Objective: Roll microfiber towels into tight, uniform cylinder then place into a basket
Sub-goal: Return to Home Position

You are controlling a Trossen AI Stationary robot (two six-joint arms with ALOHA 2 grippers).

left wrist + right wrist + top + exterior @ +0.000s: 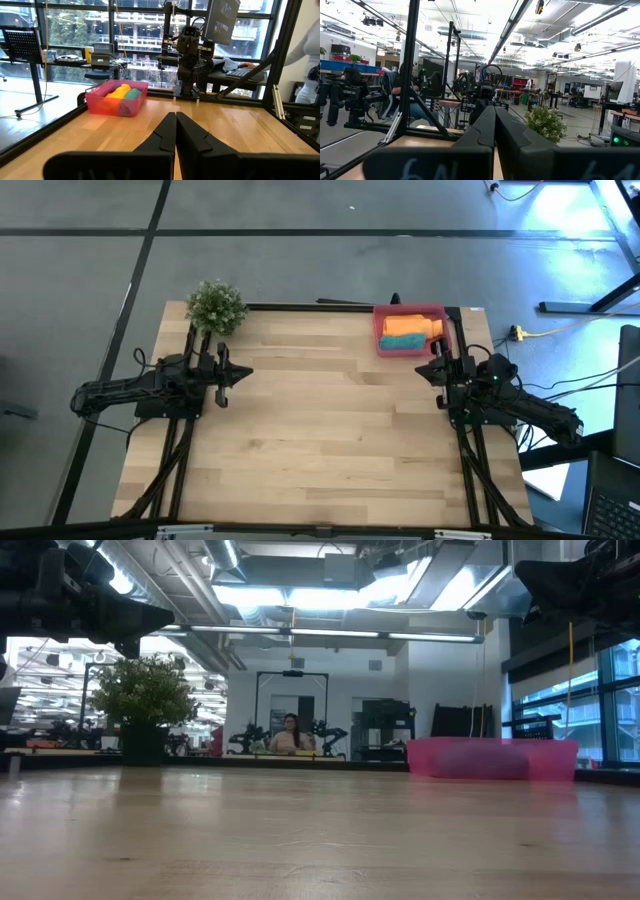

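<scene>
Pinkish-red basket (pixel 378 332) stands at the far right of the wooden surface (pixel 320 430). It holds both microfiber towels as rolls — the orange towel (pixel 410 326) on the far side, the teal towel (pixel 405 344) touching it on the near side. Judged from this, loading is complete and only the return to rest applies.

Left hand (pixel 175 118): fingers pressed together, empty, raised at the left edge of the surface and pointing right across it. Right hand (pixel 495 110): fingers pressed together, empty, raised at the right edge just near of the basket and pointing left. A small plant (pixel 215 306) stands at the far left corner.

Procedure for a clean return:
- Hold both hands closed and level so that nothing snags.
- Draw the right arm back along its own line — not toward the far side, where the basket wall is close.
- Maintain height; the low view shows both arms well above the surface.
- Finish with the arms matched at their own edges.
</scene>
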